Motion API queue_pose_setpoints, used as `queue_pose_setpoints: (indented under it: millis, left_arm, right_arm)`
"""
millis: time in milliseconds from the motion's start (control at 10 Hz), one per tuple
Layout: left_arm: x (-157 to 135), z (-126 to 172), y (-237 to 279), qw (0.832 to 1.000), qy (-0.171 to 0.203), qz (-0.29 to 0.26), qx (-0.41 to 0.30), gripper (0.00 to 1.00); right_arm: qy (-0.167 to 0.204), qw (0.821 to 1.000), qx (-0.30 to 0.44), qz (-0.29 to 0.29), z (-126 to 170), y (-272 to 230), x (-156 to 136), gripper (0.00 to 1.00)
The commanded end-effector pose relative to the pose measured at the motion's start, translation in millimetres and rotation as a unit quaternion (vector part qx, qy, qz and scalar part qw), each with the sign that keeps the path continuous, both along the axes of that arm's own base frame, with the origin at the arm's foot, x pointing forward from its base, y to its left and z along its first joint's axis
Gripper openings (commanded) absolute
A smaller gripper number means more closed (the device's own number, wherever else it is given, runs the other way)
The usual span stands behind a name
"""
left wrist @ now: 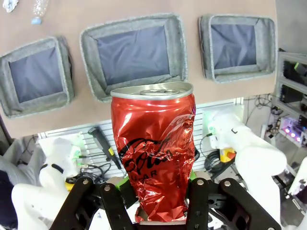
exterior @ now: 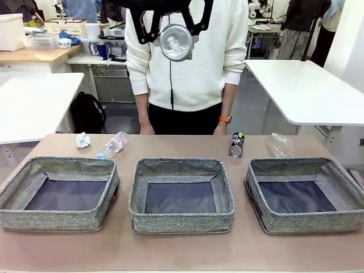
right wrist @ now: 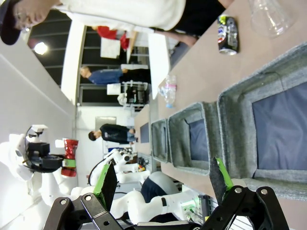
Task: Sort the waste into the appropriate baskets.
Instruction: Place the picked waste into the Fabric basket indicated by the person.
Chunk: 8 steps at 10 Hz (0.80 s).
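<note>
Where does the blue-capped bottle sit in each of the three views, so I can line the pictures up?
Front view: the blue-capped bottle lies on the table beyond the left basket's far right corner.
Left wrist view: the bottle is in the top left corner.
Right wrist view: the bottle is in the upper middle, on the tabletop.
Shared landmark: the middle basket.

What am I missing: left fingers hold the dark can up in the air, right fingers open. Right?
No. The left fingers hold the dented red can, not the dark can, which lies on the table; the left wrist view shows it. Held up in the air, right fingers open: correct.
</note>
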<state>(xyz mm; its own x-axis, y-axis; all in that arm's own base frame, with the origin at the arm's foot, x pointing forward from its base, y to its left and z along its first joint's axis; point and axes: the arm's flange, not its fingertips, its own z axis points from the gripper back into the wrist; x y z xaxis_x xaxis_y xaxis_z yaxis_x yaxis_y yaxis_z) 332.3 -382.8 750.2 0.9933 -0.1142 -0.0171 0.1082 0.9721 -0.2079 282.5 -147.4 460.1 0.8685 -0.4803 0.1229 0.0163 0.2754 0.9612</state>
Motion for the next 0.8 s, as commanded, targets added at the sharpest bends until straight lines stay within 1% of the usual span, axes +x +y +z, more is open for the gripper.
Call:
queue_pose_setpoints:
  millis: [0,700]
  left_arm:
    - [-4.1,-2.5,4.0,1.0,-0.001,0.009,-0.009,0.28]
    - [-4.1,-2.5,4.0,1.0,-0.001,0.009,-0.009,0.28]
  right_arm:
    - [-0.009,1.0,0.011,-0.002,3.2,-0.2,2.0,1.0]
    - [-0.009,1.0,0.011,-0.002,3.2,-0.2,2.0,1.0]
